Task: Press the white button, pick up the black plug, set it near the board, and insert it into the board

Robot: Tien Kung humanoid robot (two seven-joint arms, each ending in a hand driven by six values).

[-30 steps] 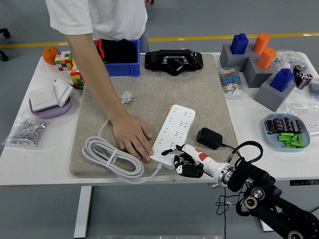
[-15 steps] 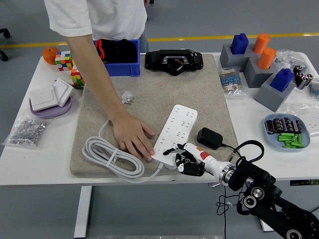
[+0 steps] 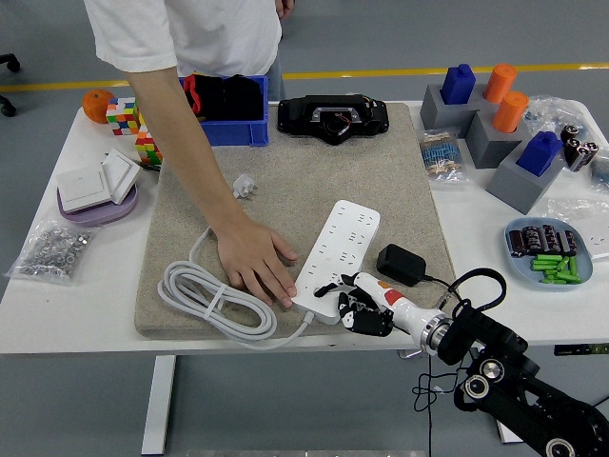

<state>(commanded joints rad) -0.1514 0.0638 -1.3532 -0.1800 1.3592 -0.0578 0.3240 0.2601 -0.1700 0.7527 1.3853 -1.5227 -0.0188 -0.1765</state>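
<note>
Down at the mat's near edge your right hand (image 3: 357,307) sits with fingers curled on nothing, fingertips touching the near end of the white board (image 3: 338,255). The black plug (image 3: 400,264) lies just right of it. A person's hand (image 3: 255,265) rests flat beside the board's left edge.

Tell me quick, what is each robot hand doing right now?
Left robot hand: not in view.
Right robot hand: at the near end of the white power strip; fingers curled, holding nothing.
</note>
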